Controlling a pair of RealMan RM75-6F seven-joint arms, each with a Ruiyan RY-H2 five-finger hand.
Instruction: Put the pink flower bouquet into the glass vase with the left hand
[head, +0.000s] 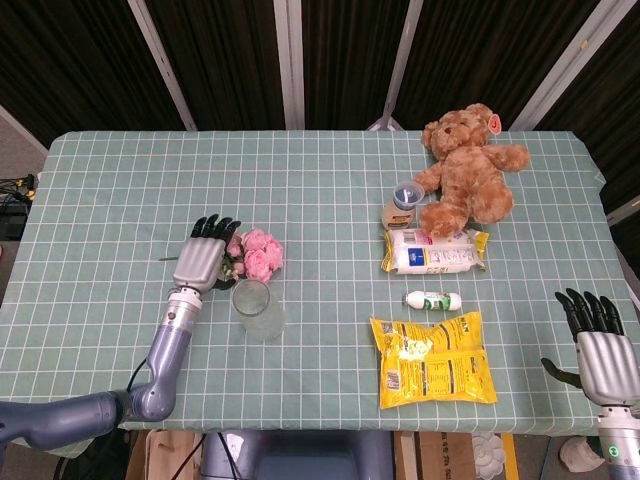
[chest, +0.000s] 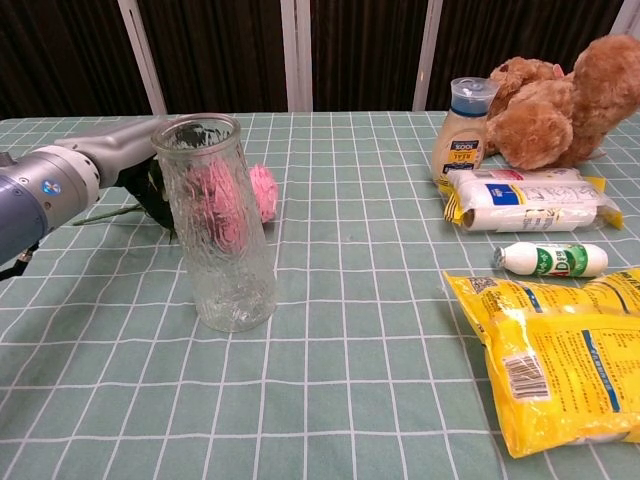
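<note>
Pink flower bouquet (head: 254, 253) lies flat on the counter (head: 120, 190), just beyond the glass vase (head: 256, 308) at its 12 o'clock, with its stem end under the left hand (head: 200, 262). That hand's fingers (head: 212, 228) stretch forward over the leaves; whether they grip the stem I cannot tell. The vase stands upright. At 3 o'clock, well apart, the right hand (head: 600, 345) hovers over the counter near its right edge, fingers spread and holding nothing.

Left arm ran from 7 o'clock up toward centre, left hand (head: 201, 262) flat, palm down, fingers (head: 212, 227) extended and slightly apart. Right hand (head: 598, 352) sat at 4 o'clock, fingers spread, holding nothing.
</note>
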